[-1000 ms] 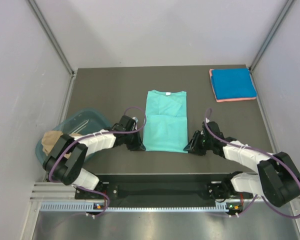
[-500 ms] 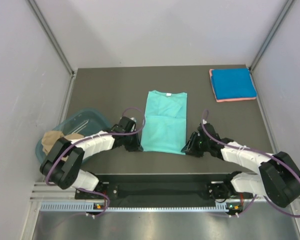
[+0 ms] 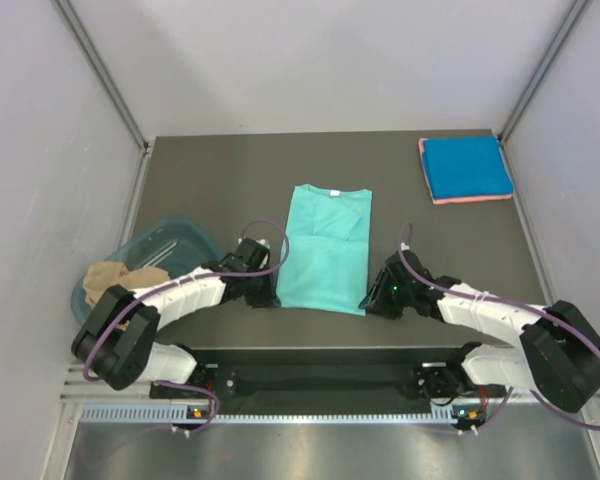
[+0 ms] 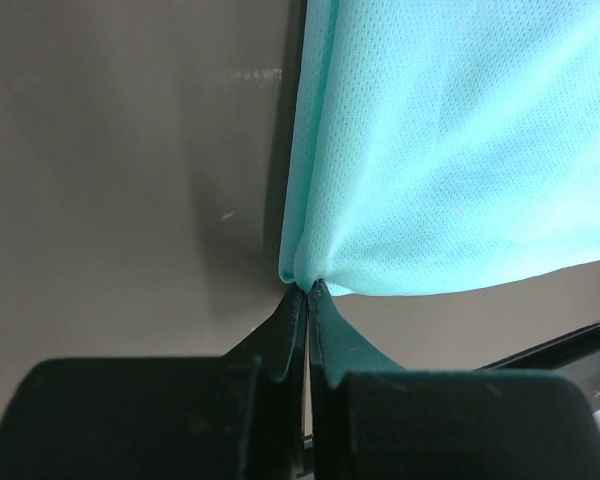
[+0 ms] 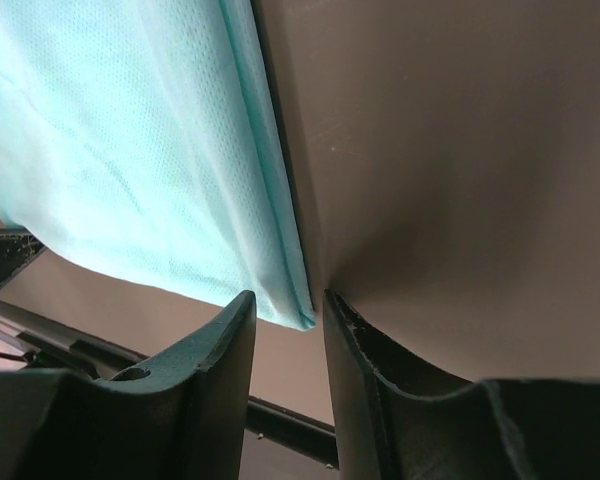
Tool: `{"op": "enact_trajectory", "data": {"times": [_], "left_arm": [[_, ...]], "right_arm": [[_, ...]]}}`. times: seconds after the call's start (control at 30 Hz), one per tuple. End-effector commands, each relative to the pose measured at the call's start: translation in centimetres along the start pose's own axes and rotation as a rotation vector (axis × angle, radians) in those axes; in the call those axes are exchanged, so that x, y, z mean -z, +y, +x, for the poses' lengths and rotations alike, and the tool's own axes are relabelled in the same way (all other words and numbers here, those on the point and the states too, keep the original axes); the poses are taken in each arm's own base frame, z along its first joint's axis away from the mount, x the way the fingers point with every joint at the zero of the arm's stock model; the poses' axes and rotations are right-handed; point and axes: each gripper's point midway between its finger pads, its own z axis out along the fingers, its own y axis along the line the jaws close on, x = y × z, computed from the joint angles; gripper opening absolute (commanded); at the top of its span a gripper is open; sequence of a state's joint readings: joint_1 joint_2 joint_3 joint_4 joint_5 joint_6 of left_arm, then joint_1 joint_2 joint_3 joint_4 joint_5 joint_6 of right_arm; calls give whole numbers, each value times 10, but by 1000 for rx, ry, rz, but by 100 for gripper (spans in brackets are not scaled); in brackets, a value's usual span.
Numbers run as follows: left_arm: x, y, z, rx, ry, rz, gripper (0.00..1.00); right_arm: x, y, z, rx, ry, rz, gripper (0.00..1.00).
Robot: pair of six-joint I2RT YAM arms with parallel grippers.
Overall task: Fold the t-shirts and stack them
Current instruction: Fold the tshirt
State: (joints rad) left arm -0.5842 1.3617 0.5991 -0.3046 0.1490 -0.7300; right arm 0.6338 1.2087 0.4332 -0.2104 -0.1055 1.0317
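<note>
Top external: dark table (image 3: 200,170); teal t-shirt (image 3: 325,250) flat mid-table, collar at far end; tub (image 3: 185,240) at left edge holds tan t-shirt (image 3: 110,275); blue t-shirt (image 3: 465,165) folded far right; left gripper (image 4: 308,290) clenched on teal shirt's near-left corner; right gripper (image 5: 285,300) jaws apart astride near-right corner, not pinching.

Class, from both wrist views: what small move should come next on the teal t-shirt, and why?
Probably close the right gripper: its jaws stand apart around one near corner of the teal t-shirt, while the left gripper is shut on the other.
</note>
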Motion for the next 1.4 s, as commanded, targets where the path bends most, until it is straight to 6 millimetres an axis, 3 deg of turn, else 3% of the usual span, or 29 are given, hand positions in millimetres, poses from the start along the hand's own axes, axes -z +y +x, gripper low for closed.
{"op": "enact_trajectory", "data": {"times": [0.0, 0.37, 0.47, 0.6, 0.77, 0.87, 1.17, 1.37], "left_arm": [[1, 13, 14, -19, 31, -39, 0], [3, 10, 15, -25, 22, -25, 0], [5, 9, 15, -25, 20, -21, 0], [7, 7, 15, -21, 17, -9, 0], [15, -5, 13, -22, 2, 42, 0], [23, -15, 14, -12, -1, 83, 0], [45, -29, 16, 20, -9, 131, 0], [56, -43, 19, 26, -11, 192, 0]], "right_arm": [[3, -80, 40, 0, 103, 307, 35], [3, -87, 49, -13, 100, 320, 31], [2, -88, 43, 2, 70, 332, 25], [2, -87, 41, 17, 62, 326, 0], [7, -86, 42, 36, 50, 302, 0], [13, -73, 36, 72, 14, 267, 0], [37, -64, 26, 142, -64, 228, 0], [46, -46, 20, 162, -100, 161, 0]]}}
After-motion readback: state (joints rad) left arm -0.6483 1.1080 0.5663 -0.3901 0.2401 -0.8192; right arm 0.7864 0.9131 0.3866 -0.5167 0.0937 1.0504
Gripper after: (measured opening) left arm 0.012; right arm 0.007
